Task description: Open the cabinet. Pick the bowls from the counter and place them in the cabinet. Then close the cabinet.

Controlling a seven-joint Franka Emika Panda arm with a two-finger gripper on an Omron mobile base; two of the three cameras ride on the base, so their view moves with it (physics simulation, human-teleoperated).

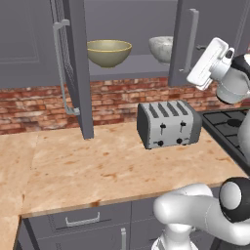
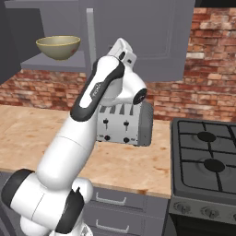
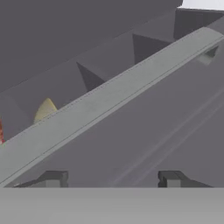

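Light is even and soft, rendered without glare. The cabinet (image 1: 122,29) interior, left of the pincer (image 3: 113,178), sits dim. Faint shadow lies under the toaster (image 1: 168,124) below it. The close hand view looks slightly blurred.

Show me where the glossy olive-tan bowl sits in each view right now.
Left base view: glossy olive-tan bowl on the cabinet shelf, upper centre, between the open doors.
Right base view: upper left, on the shelf.
Hand view: a tan sliver at left, behind the silver bar handle.
Shared landmark: silver four-slot toaster below.
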